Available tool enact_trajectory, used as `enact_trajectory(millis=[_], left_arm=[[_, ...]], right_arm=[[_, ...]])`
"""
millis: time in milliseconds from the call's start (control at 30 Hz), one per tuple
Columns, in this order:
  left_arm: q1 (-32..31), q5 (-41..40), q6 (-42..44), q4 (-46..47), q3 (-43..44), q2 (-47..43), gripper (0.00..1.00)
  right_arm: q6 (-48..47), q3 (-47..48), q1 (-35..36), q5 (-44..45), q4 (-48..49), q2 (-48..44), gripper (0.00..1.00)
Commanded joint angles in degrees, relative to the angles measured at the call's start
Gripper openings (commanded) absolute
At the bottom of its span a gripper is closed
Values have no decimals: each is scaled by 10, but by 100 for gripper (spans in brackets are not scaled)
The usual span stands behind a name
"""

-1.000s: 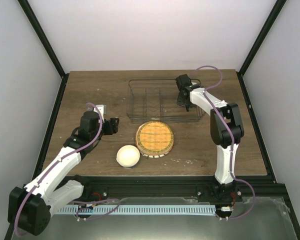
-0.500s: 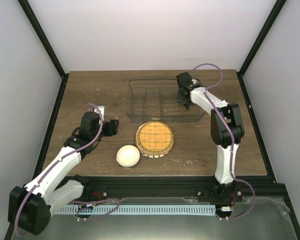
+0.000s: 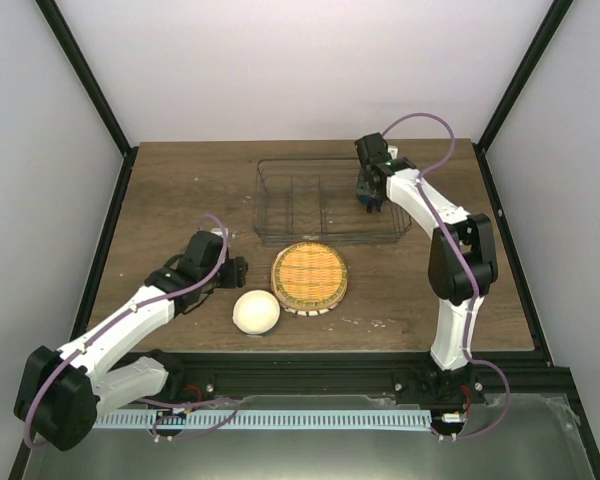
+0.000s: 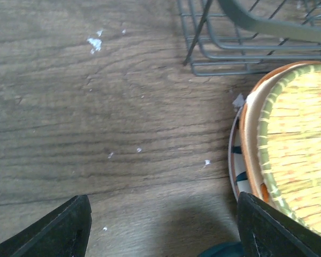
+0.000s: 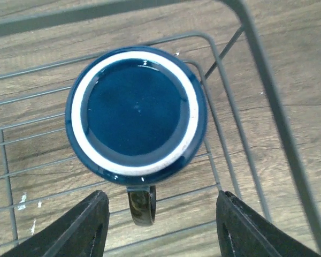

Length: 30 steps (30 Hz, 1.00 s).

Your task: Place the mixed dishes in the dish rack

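- Over the table, from the top camera: the dish rack (image 3: 280, 205) sits at the far middle, with the right gripper (image 3: 368, 198) hanging inside its right end. The mug is hidden under that gripper here.
- Near the rack, the woven plate (image 3: 309, 275) lies flat on the table (image 3: 180, 190), and the bowl (image 3: 255, 312) sits just left of it and nearer. The left gripper (image 3: 235, 272) hovers low just beside the bowl's far left side.
- By my count, 1 of 5 dishes is loaded. The bowl and the plates are left.
- The tabletop is dark wood grain. White walls and black frame posts close it in.
- Left wrist camera: the fingers (image 4: 64, 227) stand wide apart over bare wood with nothing between them. Paler rims (image 4: 236, 160) show under the woven plate's edge, so it rests on other plates. White flecks dot the wood.
- Right wrist camera: the dark blue mug (image 5: 136, 112) stands on the rack's wire floor by a corner, handle toward the camera. The fingers (image 5: 77, 227) are spread to either side, clear of it, so it looks released.
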Motion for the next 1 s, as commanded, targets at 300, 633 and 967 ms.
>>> enact_trajectory(millis=[300,633,967], left_arm=[[-15,-12,-28,-77,-12,-1,78],[-107,-33,-96,-120,-31,-5,80],[-122,-22,-123,-96,-71,-1,78]], right_arm=[[-19,-75,56,-19,5,-141,76],[-14,-124,70,-17,0,-207,78],[-13,-140,70,-10,-3,-237,78]])
